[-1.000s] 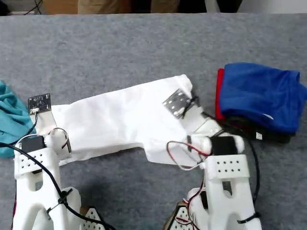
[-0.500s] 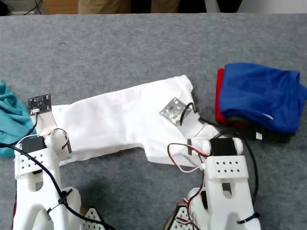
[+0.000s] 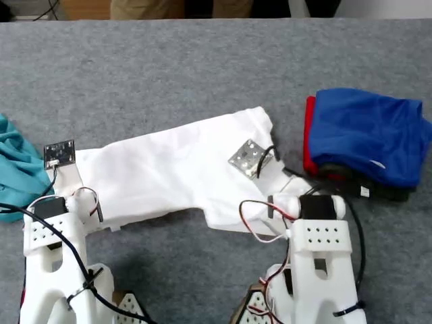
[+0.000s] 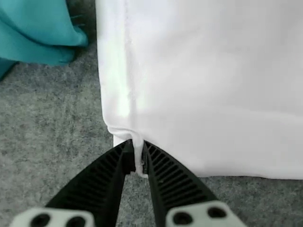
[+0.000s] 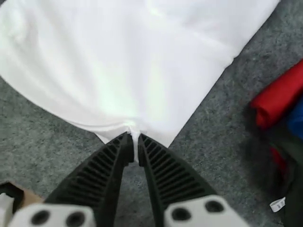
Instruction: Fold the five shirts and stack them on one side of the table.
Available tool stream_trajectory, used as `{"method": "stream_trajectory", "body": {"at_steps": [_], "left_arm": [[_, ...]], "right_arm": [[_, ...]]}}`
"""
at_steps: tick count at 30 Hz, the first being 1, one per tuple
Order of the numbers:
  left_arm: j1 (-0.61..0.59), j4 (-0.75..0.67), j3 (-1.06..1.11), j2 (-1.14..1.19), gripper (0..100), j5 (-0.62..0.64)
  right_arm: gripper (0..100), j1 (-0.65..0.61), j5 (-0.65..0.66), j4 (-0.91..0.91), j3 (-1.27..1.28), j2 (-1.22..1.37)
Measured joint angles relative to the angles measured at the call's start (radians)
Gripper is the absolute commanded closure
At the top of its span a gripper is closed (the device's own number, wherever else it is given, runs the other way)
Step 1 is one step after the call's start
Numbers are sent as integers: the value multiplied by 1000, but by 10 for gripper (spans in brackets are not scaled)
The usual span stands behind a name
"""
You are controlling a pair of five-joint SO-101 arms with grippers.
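A white shirt (image 3: 175,175) lies stretched across the middle of the grey table, partly folded into a long band. My left gripper (image 4: 138,158) is shut on the white shirt's (image 4: 203,80) near corner at its left end. My right gripper (image 5: 134,142) is shut on the near edge of the white shirt (image 5: 123,66) at its right end. Both arms stand at the table's near edge, the left arm (image 3: 57,223) and the right arm (image 3: 304,223). A stack of folded shirts (image 3: 368,138), blue on top with red and dark ones under it, sits at the right.
A crumpled teal shirt (image 3: 17,169) lies at the table's left edge, close to the left arm, and appears beside the white shirt as teal shirt (image 4: 38,28). The red folded shirt (image 5: 279,97) is near the right gripper. The far half of the table (image 3: 202,67) is bare grey cloth.
Both grippers have drawn slightly toward the near edge, pulling the white shirt's near edge with them. The left wrist has shifted a little nearer and right.
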Motion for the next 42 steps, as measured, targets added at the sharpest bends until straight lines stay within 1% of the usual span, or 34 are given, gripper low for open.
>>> {"method": "stream_trajectory", "body": {"at_steps": [3,5,7,9,11,13,16,19,21,25,28,29,30,32,35,38,40,42], "left_arm": [[0,0,0,0,981,0],[0,0,0,0,950,0],[0,0,0,0,881,0],[0,0,0,0,829,0],[0,0,0,0,819,0],[0,0,0,0,817,0],[0,14,-3,0,788,0],[0,74,-48,0,774,0],[0,130,-103,0,784,0],[0,259,-259,0,823,-18],[0,348,-393,0,915,-64],[0,376,-436,0,963,-72],[0,393,-477,0,990,-74],[0,391,-545,0,966,-71],[0,296,-569,2,981,15],[0,123,-551,8,981,127],[0,5,-512,46,981,170],[0,-95,-479,104,981,184]], "right_arm": [[995,-20,31,2,17,0],[970,-17,43,2,21,0],[889,-20,44,2,21,0],[779,-20,44,2,23,0],[680,-20,44,2,23,0],[638,-20,44,2,23,0],[657,-20,44,2,23,0],[716,-20,44,28,8,0],[797,-20,44,49,-29,0],[998,-20,25,94,-130,0],[966,-20,-9,103,-216,0],[971,-20,-14,103,-239,0],[977,-20,-17,103,-259,0],[980,-20,-17,66,-293,5],[979,-20,-26,-43,-334,78],[979,-20,-97,-155,-394,227],[979,-40,-132,-196,-454,354],[979,-68,-157,-212,-543,496]]}}
